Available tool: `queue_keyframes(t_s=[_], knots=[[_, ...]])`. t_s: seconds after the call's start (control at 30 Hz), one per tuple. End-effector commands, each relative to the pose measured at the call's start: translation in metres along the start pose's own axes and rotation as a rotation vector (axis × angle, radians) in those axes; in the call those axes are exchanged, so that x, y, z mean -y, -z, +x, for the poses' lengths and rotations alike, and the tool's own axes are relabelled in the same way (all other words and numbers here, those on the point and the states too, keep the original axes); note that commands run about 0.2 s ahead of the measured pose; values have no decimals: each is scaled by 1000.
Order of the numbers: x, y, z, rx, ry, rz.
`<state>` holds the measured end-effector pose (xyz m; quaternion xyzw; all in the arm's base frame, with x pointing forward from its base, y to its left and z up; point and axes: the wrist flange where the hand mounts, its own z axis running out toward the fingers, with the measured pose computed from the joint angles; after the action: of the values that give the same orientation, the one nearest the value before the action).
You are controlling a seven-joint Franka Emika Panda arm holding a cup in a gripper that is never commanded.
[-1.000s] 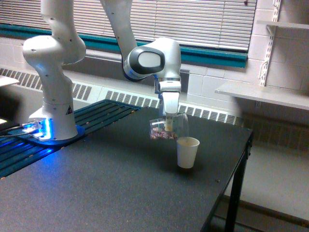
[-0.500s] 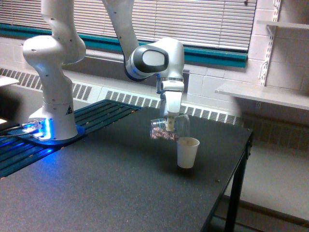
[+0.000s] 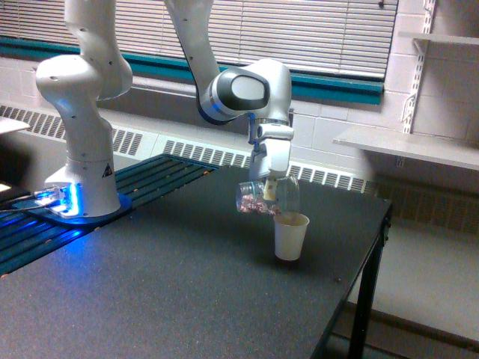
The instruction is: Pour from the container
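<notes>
The dark table (image 3: 150, 292) fills the near part of the exterior view, and one black table leg (image 3: 361, 314) shows at its corner on the exterior view's right. On the table stands one off-white paper cup (image 3: 290, 236), upright, its mouth open to the top.

Just above and beside that cup, toward the exterior view's left, hangs the one clear plastic container (image 3: 266, 198). It lies tipped nearly on its side, its closed end toward the exterior view's left and its mouth toward the right, directly above the paper cup's rim. A small heap of pinkish-brown bits (image 3: 254, 208) lies along its lower wall; they are too small to count. Whether the container's rim touches the paper cup cannot be told.

The gripper (image 3: 271, 187) reaches in level from behind, and its jaws pinch the container across its middle.

Farther back, one white Franka arm (image 3: 251, 93) bends over the table. Its base (image 3: 82, 176) stands at the exterior view's left on a blue-lit plate (image 3: 56, 203), beside a slatted dark-blue surface (image 3: 161, 173).

Behind everything, closed window blinds (image 3: 314, 30) hang over a teal sill strip (image 3: 337, 88), a long radiator grille (image 3: 209, 155) runs along the wall, and two wall shelves (image 3: 404, 146) show on the exterior view's right.
</notes>
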<state>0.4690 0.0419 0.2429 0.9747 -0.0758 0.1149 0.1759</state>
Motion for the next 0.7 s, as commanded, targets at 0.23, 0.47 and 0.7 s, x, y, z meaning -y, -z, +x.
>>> queue_keyframes(t_s=[0.23,0.47,0.7], knots=[[-6,1,5,-10,23,-41],[-3,0,5,-4,49,-60],[0,4,9,-5,67,-75]])
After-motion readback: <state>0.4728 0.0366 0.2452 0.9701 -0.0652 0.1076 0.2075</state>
